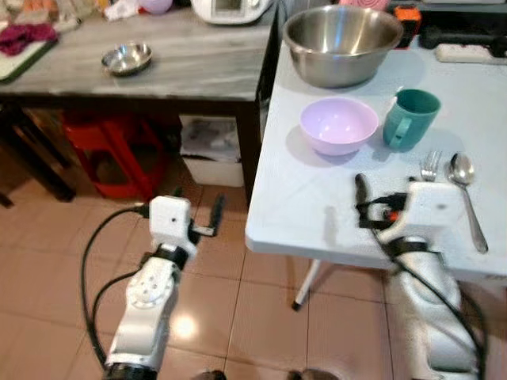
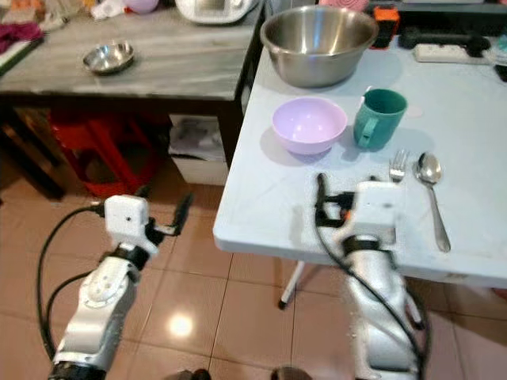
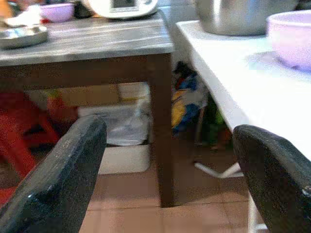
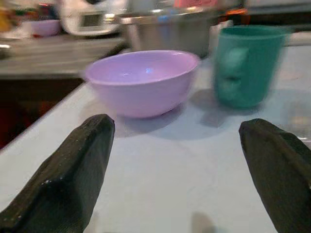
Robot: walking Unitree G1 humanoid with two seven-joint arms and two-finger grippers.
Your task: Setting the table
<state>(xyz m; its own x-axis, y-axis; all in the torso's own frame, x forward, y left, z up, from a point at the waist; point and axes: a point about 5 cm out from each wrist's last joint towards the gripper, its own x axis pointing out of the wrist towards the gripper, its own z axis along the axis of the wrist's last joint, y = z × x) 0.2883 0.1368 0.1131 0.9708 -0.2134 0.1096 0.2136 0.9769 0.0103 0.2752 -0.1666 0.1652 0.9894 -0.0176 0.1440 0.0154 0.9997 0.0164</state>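
right claw (image 4: 177,170): hovering wide open over the white desk (image 1: 317,206), facing the round lilac plastic bowl (image 1: 338,124)
left claw (image 3: 170,174): hanging wide, seemingly idle, above the floor

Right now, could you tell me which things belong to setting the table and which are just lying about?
For the job:
lilac bowl
teal mug
fork
spoon
open right pincer, over the white table

Lying about:
big steel bowl
small steel dish
red stool
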